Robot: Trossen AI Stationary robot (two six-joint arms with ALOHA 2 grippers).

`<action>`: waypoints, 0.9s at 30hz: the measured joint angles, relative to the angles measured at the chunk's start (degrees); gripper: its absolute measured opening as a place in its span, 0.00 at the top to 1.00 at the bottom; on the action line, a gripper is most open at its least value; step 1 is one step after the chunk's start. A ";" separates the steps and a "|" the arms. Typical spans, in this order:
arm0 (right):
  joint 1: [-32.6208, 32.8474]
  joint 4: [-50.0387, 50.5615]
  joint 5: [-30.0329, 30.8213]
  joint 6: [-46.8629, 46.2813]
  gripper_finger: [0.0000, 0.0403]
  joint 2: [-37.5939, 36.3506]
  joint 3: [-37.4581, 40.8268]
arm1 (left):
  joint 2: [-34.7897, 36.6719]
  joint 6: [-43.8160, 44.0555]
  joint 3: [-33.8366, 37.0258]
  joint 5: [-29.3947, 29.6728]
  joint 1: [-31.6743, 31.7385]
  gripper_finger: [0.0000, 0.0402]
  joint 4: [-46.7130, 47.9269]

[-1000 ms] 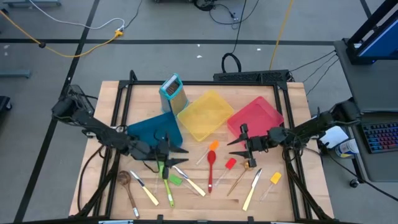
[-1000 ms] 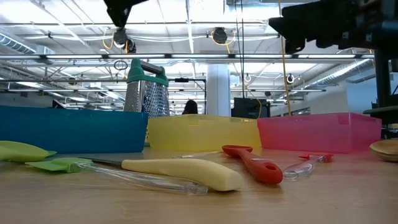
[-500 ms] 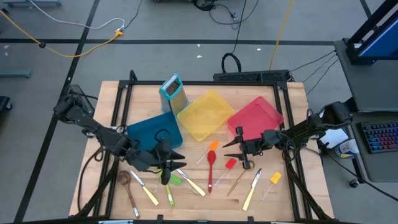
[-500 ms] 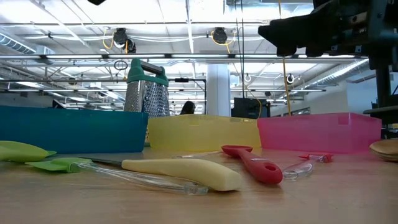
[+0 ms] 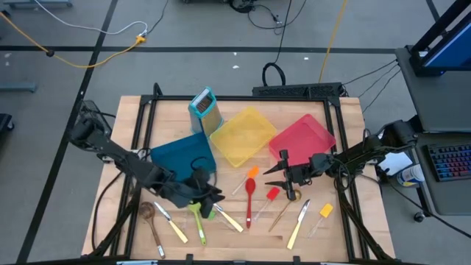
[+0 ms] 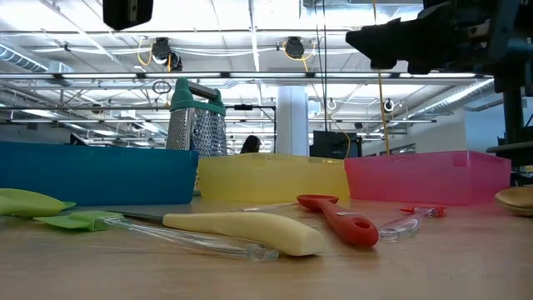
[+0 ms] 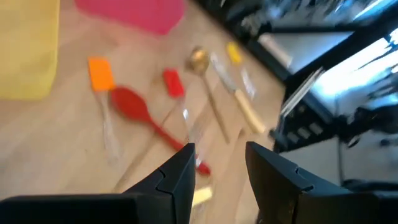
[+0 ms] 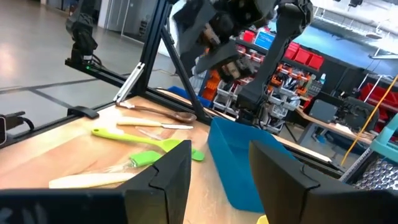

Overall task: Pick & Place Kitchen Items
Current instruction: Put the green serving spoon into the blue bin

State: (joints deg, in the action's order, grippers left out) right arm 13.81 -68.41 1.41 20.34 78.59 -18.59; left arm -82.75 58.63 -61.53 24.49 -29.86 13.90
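The left claw (image 5: 208, 193), parted and empty, hangs right over the green spoon (image 5: 197, 223), whose long axis runs toward the surface's near edge; the right claw (image 5: 274, 175), also parted, is farther.

a pale wooden table (image 5: 118, 165) carries everything. beside the left gripper (image 5: 213, 197), toward the table's far edge, sits the blue bin (image 5: 180, 154), with the upright box grater (image 5: 205, 108) beyond it and the yellow bin (image 5: 241, 135) next along. under and just near-side of that gripper lie a green spoon (image 5: 198, 222), a green spatula (image 5: 208, 213), two cream-handled knives (image 5: 174, 226) and a wooden spoon (image 5: 151, 221). between the two grippers rest an orange spatula (image 5: 251, 174) and a red spoon (image 5: 249, 199). the red bin (image 5: 303, 138) lies behind the right gripper (image 5: 271, 174); a red spatula (image 5: 271, 195) sits just below it, with another knife (image 5: 299, 223) and a yellow spatula (image 5: 324, 213) nearer the front edge.
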 joint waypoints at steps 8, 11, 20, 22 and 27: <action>0.00 -0.43 0.00 5.13 0.61 0.00 0.00 | -8.08 10.07 -14.52 -6.16 0.34 0.64 21.69; 0.02 -0.41 0.00 6.85 0.61 0.00 0.00 | -10.41 17.75 -17.61 -9.10 0.32 0.64 30.21; 0.00 -0.38 -0.02 9.82 0.61 0.00 0.00 | -18.35 38.02 -17.71 -16.98 -0.76 0.64 36.20; 0.00 -0.38 -0.02 10.58 0.61 0.00 0.00 | -20.09 42.13 -17.71 -19.67 -0.97 0.64 36.01; 0.02 -0.36 -0.02 10.84 0.61 0.00 0.00 | -24.08 49.41 -17.69 -25.91 -1.57 0.64 35.93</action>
State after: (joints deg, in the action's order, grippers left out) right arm 13.82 -68.77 1.39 31.18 78.59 -18.59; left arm -106.83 108.04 -79.22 -1.42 -31.42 49.83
